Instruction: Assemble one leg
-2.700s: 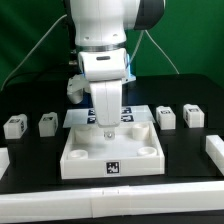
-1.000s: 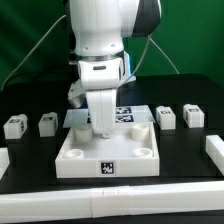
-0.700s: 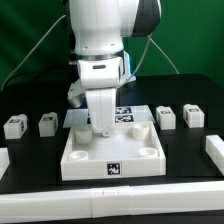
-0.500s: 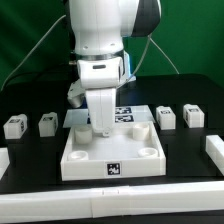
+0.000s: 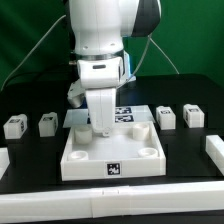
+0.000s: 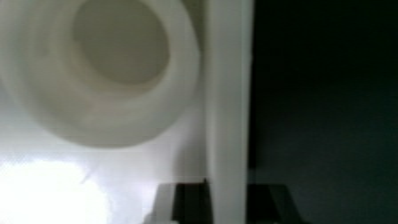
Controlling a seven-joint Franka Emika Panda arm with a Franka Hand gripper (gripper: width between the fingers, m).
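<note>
Several small white legs with tags stand on the black table: two at the exterior view's left and two at its right. The large white tray with corner sockets lies in the middle. My gripper is down at the tray's far wall, towards the exterior view's left. In the wrist view my gripper straddles the thin white tray wall, with dark fingers against both sides, next to a round socket. No leg is held.
The marker board lies behind the tray, partly hidden by the arm. White bars lie at the exterior view's left edge, right edge and along the front.
Since 2.7 s ago my gripper has shifted a little toward the exterior view's left along the tray's far wall. Over the last second nothing has visibly moved.
</note>
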